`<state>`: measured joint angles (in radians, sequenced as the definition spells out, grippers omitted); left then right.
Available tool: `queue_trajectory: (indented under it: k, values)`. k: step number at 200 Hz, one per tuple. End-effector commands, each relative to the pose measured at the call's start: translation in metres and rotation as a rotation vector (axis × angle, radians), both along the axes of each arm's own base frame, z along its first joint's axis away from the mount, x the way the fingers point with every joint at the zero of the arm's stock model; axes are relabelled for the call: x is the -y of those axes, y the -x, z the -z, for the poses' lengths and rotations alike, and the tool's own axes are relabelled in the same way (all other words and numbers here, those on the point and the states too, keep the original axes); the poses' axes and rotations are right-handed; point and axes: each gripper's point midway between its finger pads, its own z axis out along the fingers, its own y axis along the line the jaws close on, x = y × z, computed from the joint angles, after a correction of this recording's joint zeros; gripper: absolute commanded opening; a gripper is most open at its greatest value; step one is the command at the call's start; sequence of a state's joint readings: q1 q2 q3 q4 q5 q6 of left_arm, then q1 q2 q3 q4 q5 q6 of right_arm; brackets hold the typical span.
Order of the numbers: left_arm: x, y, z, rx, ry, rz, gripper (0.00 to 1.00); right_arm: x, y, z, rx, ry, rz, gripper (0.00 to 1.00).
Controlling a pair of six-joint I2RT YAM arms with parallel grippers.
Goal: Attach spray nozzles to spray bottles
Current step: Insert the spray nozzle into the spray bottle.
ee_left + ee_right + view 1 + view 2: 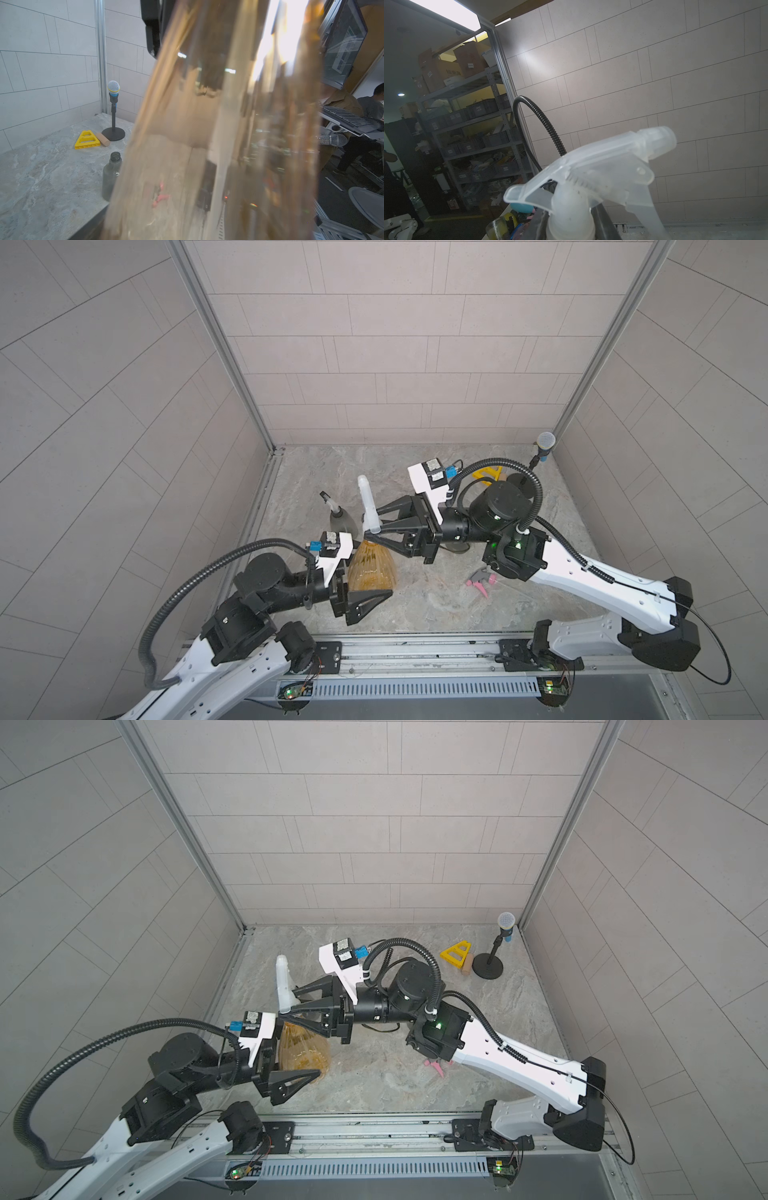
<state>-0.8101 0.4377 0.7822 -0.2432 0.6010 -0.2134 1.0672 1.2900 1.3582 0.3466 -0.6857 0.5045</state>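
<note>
Seating step. The right gripper [371,523], jaws narrow, pinches the translucent nozzle [368,499] by its collar just above the neck of the amber bottle [376,562], which the left gripper [374,576] clasps, jaws wide. Next: lower and twist squarely (dip tube not discernible). No liquid shows inside; the grey bottle [341,523] beyond the right fingertips already wears a nozzle.

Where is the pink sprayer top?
In both top views the grey-and-pink nozzle lies flat on the marble table, toward the front, partly under the right arm and to the right of the amber bottle.
</note>
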Motion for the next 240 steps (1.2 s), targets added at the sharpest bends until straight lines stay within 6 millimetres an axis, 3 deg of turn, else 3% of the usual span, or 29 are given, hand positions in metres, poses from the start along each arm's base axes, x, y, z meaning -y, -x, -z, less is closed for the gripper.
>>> queue_trajectory:
  k: [1,61,124,168,207,240]
  values:
    - [-0.007,0.006,-0.029,0.058,0.071,-0.003,0.0,0.007,0.009,-0.006,0.04,-0.027,-0.008,0.29]
    - [-0.009,0.006,-0.032,0.07,0.076,-0.016,0.0,0.009,0.005,0.005,0.042,-0.005,0.027,0.31]
    - [-0.009,0.004,-0.033,0.08,0.07,-0.021,0.0,0.014,0.005,0.013,0.069,0.034,0.067,0.41]
    - [-0.009,0.004,-0.028,0.102,0.034,-0.024,0.0,0.021,0.008,0.016,0.096,0.071,0.099,0.6]
    - [-0.01,0.007,-0.027,0.128,0.022,-0.018,0.0,0.035,0.013,0.026,0.125,0.139,0.132,0.68]
    - [-0.01,0.012,-0.026,0.139,0.022,0.01,0.0,0.06,0.015,0.032,0.189,0.199,0.195,0.73]
